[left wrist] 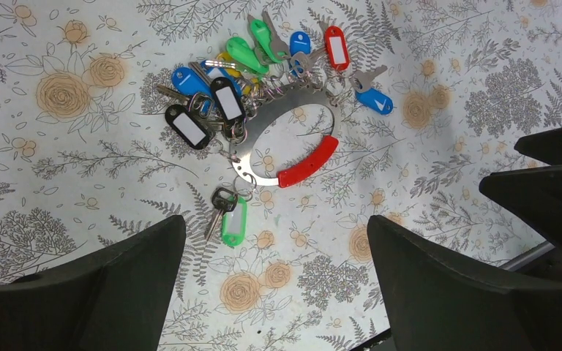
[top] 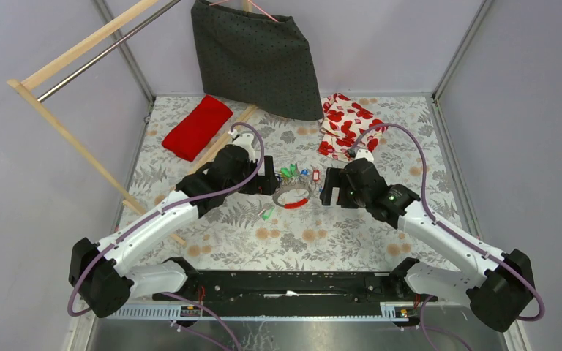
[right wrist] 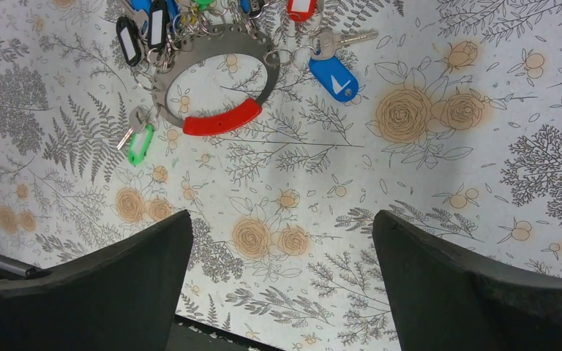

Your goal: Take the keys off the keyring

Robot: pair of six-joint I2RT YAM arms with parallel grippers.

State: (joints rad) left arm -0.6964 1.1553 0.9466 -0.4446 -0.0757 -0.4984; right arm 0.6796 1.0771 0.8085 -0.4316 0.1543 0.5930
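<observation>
Floral table (top: 336, 241) | keyring (left wrist: 307, 161) flat, keys (left wrist: 245, 51) attached | black tags (left wrist: 189, 128): wrist views only | left gripper (left wrist: 274, 228), right gripper (right wrist: 282, 219) spread, empty

Layout: keyring (top: 293, 191) flat on counter (top: 351, 234), between my grippers, just right of my left gripper (top: 270, 181), just left of my right gripper (top: 328, 187). keys (top: 295, 172) fanned along keyring's far rim. One lone key (top: 267, 213) off near-left rim, nearer left gripper.
</observation>
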